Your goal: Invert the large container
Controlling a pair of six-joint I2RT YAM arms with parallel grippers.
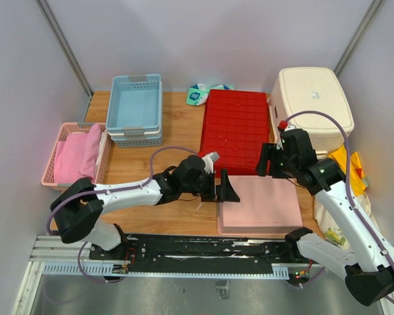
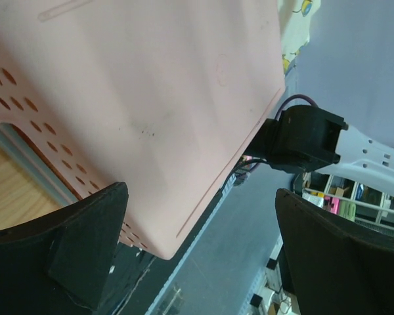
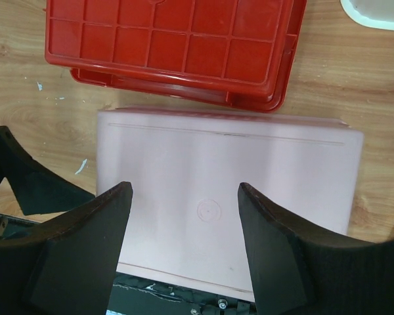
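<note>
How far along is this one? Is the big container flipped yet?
Done, it seems: the pink container lies bottom up on the table, with its flat base facing the top camera and its perforated walls pointing down. In hand: nothing. The left gripper sits beside its left edge and the right gripper hangs above it, both with jaws open. Left: probably only pulling the arms clear.

The pink container (image 1: pixel 259 207) lies bottom up at the near edge of the table (image 1: pixel 177 131), just before the red crate (image 1: pixel 235 131). The left gripper (image 1: pixel 224 187) is just beside its left side. The right gripper (image 1: pixel 264 161) hangs over its far edge. At far left stand stacked blue baskets (image 1: pixel 134 108)
</note>
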